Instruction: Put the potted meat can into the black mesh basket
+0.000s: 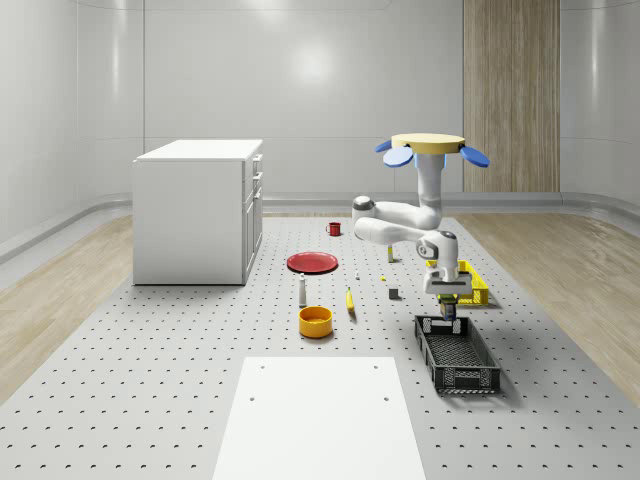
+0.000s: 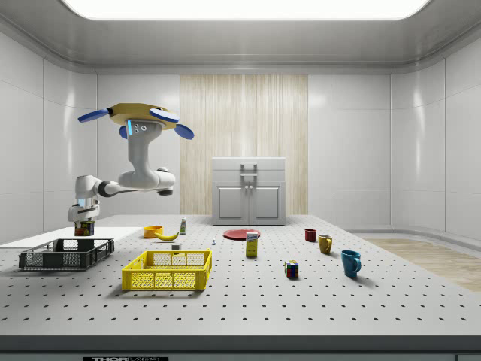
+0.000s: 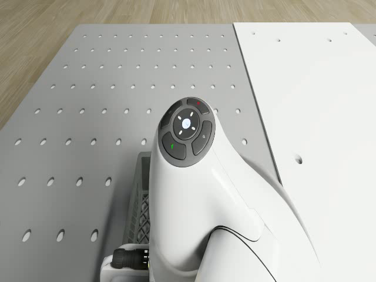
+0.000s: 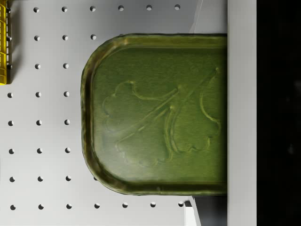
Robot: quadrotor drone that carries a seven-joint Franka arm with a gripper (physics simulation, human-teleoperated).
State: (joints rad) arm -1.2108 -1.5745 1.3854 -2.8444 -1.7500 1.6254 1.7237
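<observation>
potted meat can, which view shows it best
The wrist view: the potted meat can is seen close up, end-on. In the side view it is small, in the hand above the black mesh basket; likewise tiny in the whole-scene view.

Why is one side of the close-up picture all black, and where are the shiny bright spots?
In the wrist view, the black band beside the green can is something dark right next to the camera; I can't tell what. In the whole-scene view, a soft glare shines on the back wall, and the black basket casts a small shadow. In the side view, the ceiling light panel glows very bright.
</observation>
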